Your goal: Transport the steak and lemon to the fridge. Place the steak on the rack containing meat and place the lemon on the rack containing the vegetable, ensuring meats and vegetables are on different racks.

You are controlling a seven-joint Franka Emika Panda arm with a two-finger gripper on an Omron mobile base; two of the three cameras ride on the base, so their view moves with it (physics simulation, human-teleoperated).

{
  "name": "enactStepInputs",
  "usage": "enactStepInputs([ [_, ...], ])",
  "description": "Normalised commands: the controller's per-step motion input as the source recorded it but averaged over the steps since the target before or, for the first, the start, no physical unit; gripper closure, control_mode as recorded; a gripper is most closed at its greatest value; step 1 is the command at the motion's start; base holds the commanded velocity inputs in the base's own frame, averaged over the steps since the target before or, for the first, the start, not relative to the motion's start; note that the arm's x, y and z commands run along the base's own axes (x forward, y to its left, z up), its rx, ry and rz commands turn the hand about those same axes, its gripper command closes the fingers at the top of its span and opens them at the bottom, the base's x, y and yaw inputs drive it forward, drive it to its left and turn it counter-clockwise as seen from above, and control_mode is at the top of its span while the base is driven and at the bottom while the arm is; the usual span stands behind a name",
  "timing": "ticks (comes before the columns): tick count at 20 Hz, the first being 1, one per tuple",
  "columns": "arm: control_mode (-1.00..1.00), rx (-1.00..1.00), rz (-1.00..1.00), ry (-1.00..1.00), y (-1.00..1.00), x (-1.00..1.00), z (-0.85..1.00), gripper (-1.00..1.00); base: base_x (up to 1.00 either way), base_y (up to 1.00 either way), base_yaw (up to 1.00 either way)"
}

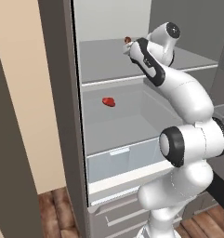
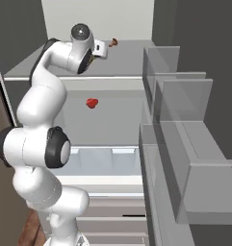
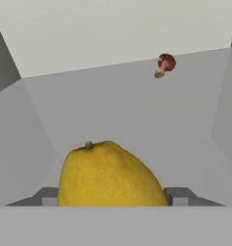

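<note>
The claw [image 3: 110, 199] is clamped on the lemon [image 3: 108, 175], up over the fridge's top shelf [image 1: 104, 60]. The little brown mushroom [image 3: 164, 64] sits farther back. The lemon is not down yet. The red meat [image 1: 108, 102] waits on the shelf below.

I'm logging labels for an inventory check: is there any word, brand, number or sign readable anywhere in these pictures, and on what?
None: no text on the pale grey fridge, the smooth yellow lemon, the small brownish-red vegetable, the rounded red meat lump or the white arm.
</note>
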Motion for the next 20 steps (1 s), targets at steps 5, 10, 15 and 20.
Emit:
enactStepInputs([
  [5, -1.0, -0.01, 0.01, 0.0, 0.1, 0.2, -0.49, -1.0, 0.0, 0.0, 0.0],
  [10, -1.0, -0.08, 0.0, -0.1, 0.4, 0.0, -0.54, -1.0, 0.0, 0.0, 0.0],
  [15, -1.0, -0.04, -0.04, -0.06, 0.25, 0.0, -0.39, -1.0, 0.0, 0.0, 0.0],
  [20, -1.0, 0.0, -0.11, 0.0, -0.02, -0.13, 0.21, -1.0, 0.0, 0.0, 0.0],
])
